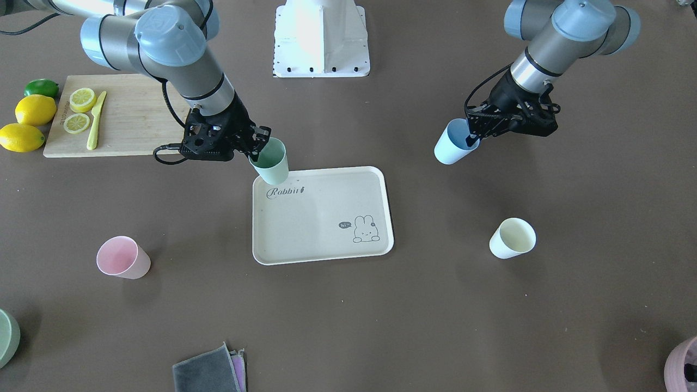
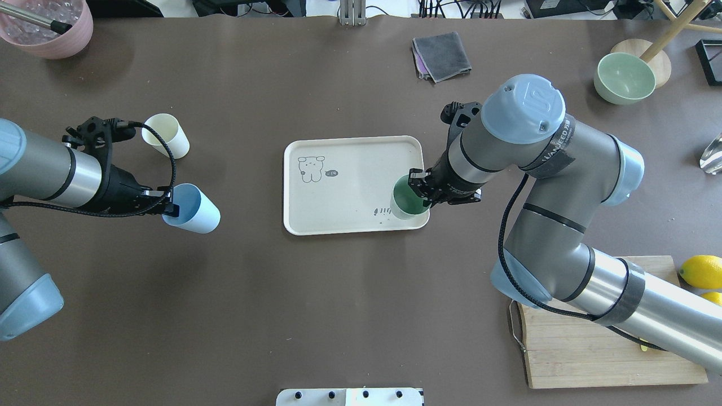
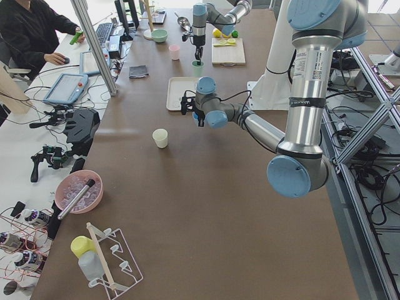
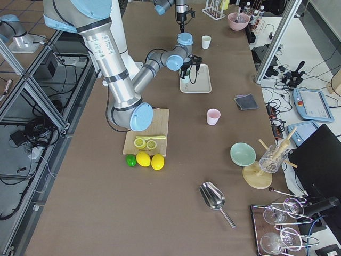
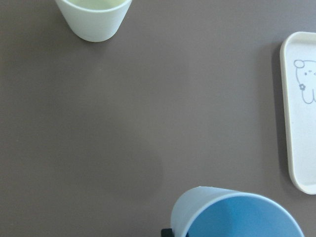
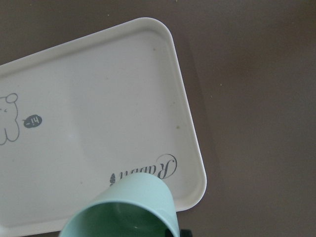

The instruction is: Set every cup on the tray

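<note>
My right gripper [image 1: 260, 148] clamps the mint cup [image 1: 272, 166] by its rim over the tray [image 1: 326, 242] corner, my left gripper [image 1: 472, 142] likewise clamps the blue cup [image 1: 449, 152].

My left arm reaches down from above, and the left gripper [image 2: 170, 209] pinches the rim of the light blue cup [image 2: 196, 213]. My right arm folds at the elbow, and the right gripper [image 2: 421, 190] clamps the mint green cup [image 2: 406, 202] by its rim.
</note>
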